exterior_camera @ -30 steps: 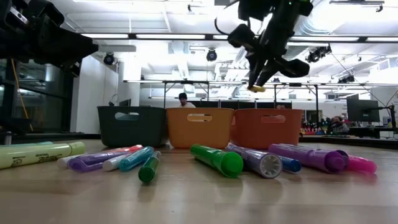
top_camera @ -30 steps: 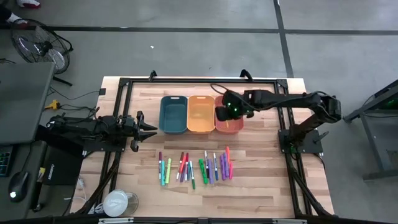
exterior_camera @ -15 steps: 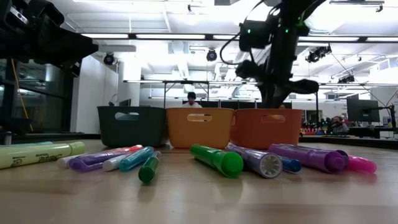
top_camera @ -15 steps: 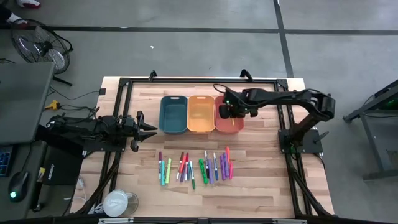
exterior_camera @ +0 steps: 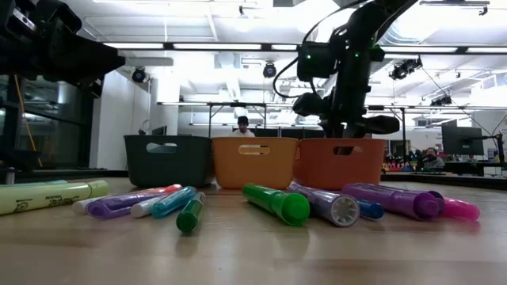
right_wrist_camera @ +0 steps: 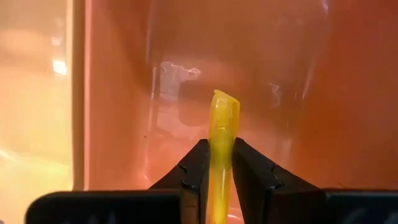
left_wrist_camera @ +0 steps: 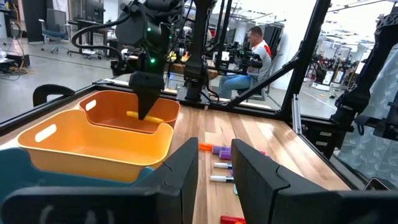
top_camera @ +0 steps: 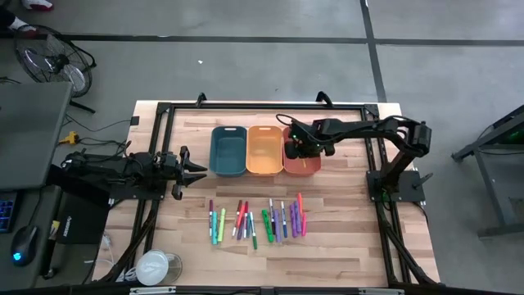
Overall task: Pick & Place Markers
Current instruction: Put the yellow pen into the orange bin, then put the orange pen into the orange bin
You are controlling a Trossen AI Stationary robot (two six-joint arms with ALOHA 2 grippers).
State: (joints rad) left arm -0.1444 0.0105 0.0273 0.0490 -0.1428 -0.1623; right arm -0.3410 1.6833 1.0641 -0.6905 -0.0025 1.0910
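**A:** Take the teal rectangular plastic bin (top_camera: 228, 151) as the marker post. What sits to its left?

**B:** The left gripper (top_camera: 199, 170), raised well above the table just beside the bin's left wall. Its jaws stand a narrow gap apart with nothing between them. It reads as waiting, parked clear of the work.

**A:** And to the bin's right?

**B:** A yellow-orange plastic bin (top_camera: 264, 150) touches it, then an orange plastic bin (top_camera: 302, 161) beyond that. The right gripper (right_wrist_camera: 210, 163) is dipped into that far orange one, clamped on a thin yellow marker (right_wrist_camera: 221, 134) which lies roughly level across the fingers. I judge it is held low so it can be let go without bouncing out.

**A:** The rest of the task's things?

**B:** A row of thin mixed-colour markers (top_camera: 257, 221), green, red, purple, pink and others, lies in front of the three bins, well apart from the teal one's near wall. They lie roughly parallel, which should make each easy to pinch across its width.

**A:** The surface?

**B:** A pale wooden table (top_camera: 344, 246) framed by black rails (top_camera: 262, 106).

**A:** The room?

**B:** Grey concrete floor (top_camera: 246, 65) all round and a floor fan (top_camera: 51, 62) far left of the bin. Behind the table, white ceiling lights and a person seated (left_wrist_camera: 252, 46) at other benches.
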